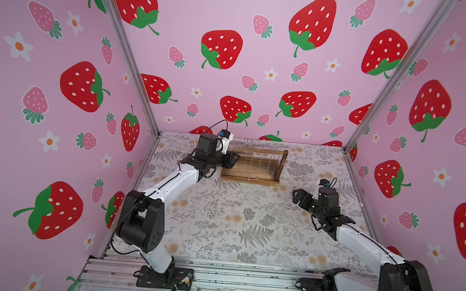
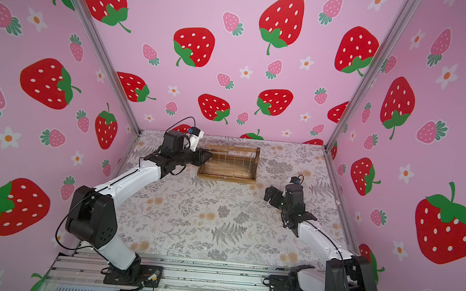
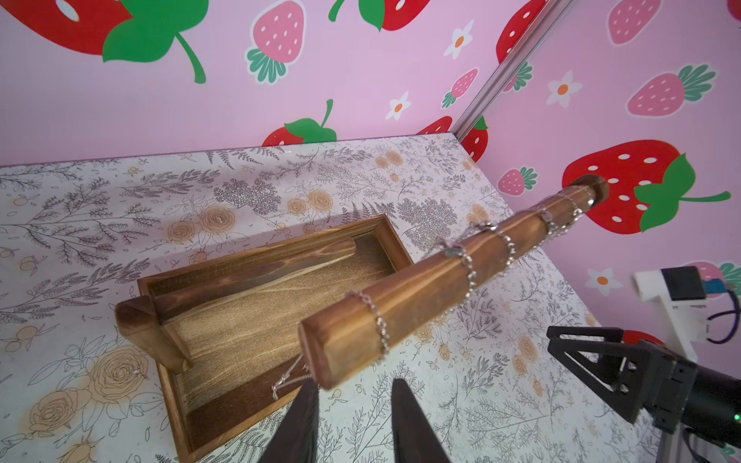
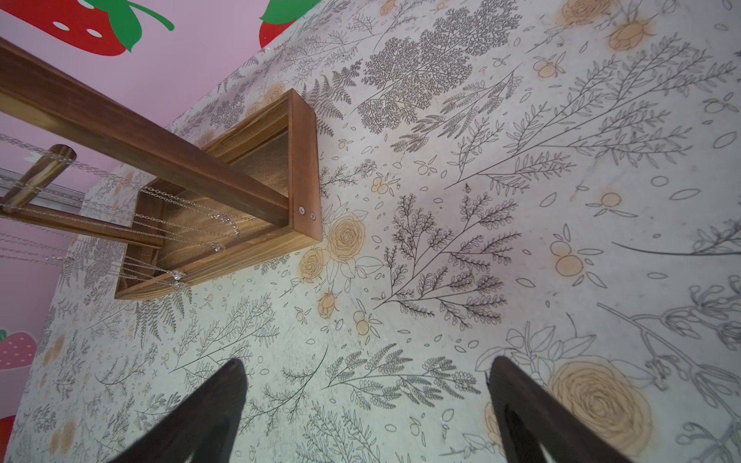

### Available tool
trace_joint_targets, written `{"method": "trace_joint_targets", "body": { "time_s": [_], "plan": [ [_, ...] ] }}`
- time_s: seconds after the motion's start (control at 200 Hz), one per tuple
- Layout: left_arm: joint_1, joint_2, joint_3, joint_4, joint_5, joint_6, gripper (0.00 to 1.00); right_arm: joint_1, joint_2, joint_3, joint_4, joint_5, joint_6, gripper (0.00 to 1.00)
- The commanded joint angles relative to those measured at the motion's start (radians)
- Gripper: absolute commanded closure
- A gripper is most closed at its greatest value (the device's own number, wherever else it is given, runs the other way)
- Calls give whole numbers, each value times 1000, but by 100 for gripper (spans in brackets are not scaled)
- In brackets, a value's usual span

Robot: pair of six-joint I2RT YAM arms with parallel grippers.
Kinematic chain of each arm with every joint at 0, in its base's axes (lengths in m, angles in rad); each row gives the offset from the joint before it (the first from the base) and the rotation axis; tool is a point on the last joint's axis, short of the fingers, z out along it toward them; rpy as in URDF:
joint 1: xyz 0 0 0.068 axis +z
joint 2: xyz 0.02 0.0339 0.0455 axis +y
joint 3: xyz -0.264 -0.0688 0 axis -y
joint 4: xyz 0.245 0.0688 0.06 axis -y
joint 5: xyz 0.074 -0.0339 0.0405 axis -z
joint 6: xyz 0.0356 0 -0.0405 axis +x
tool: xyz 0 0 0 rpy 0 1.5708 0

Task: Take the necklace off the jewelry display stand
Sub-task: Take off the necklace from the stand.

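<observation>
right end effector: the black two-fingered right end effector hangs over the floral-patterned counter, jaws spread wide and empty, well apart from the rack; little risk unless it swings in.
left end effector: the black two-fingered left end effector sits just below the near end of the top bar, jaws a narrow gap apart, nothing seen between them.
necklace: the thin silver chain necklace is on the rack, looped over the brown flat-sided wooden bar; a loose strand dangles beside one fingertip, outside the gap.
risk, miss: the jaws may close on air, as the strand hangs off to the side.
risk, snag: several loops sit along the bar; pulling one may drag or tangle the others.
risk, stand: the brown wooden jewelry display stand with a tray base looks light and nothing holds it; a tug could slide or tip it.
</observation>
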Motion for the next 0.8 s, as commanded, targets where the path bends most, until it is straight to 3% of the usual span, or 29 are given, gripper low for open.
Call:
{"method": "trace_joint_targets", "body": {
  "time_s": [0.0,0.795],
  "plan": [
    [3,9,17,8,5,4,69,-4,2,27,-12,-7,10,5],
    [-16,50,41,19,-56,-19,73,-16,-1,26,-12,-25,23,5]
  ]
}}
